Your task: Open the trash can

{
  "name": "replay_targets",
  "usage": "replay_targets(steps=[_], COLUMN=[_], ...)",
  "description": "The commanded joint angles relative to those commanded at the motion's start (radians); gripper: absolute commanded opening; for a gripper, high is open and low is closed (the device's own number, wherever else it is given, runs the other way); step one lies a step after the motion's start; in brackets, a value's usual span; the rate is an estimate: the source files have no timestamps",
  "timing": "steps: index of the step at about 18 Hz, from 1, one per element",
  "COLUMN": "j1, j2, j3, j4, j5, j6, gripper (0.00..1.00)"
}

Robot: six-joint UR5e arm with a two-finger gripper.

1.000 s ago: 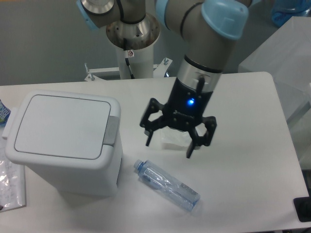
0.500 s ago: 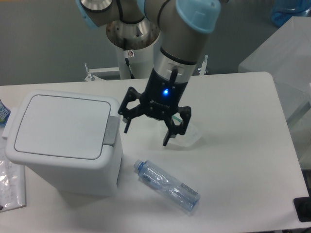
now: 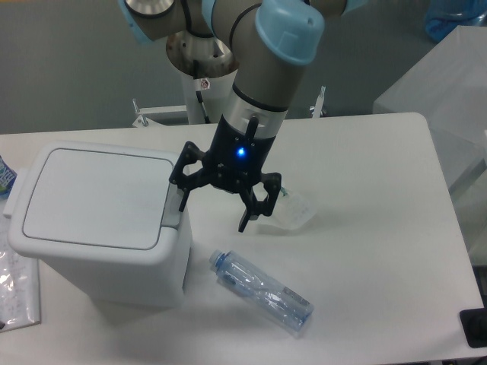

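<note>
From my remote station I see the trash can (image 3: pixel 99 224) standing on the left part of the table (image 3: pixel 380 251). Its flat lid (image 3: pixel 95 196) is down and level with the rim. The grey push tab (image 3: pixel 175 205) sits on the lid's right edge, facing the arm.

The gripper (image 3: pixel 212 212) hangs from the arm (image 3: pixel 262 91) just right of the trash can's upper right corner, pointing down at the table. Its jaws are spread wide with nothing between them. One finger (image 3: pixel 183 196) has its tip over the grey tab; from this view I cannot tell whether it touches the tab or stands just above it. The other finger reaches down toward bare table, to the right of the can. A blue light shows on the gripper body.

A clear plastic bottle (image 3: pixel 262 290) lies on its side on the table in front of the gripper, its cap end near the can's lower right corner, apart from the can. A crumpled clear wrapper (image 3: pixel 293 211) lies on the table just right of the gripper. A clear bag (image 3: pixel 17 293) rests on the table at the left edge, beside the can.
</note>
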Motion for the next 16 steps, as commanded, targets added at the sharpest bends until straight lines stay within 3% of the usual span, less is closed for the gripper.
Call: replay_targets(steps=[8, 16], j1=[-0.008, 0.037], j2=[-0.006, -0.005], j3=[0.008, 0.126], j4=[0.002, -0.006], j5=[0.019, 0.006], j6=[-0.002, -0.002], gripper=[1.00, 1.00])
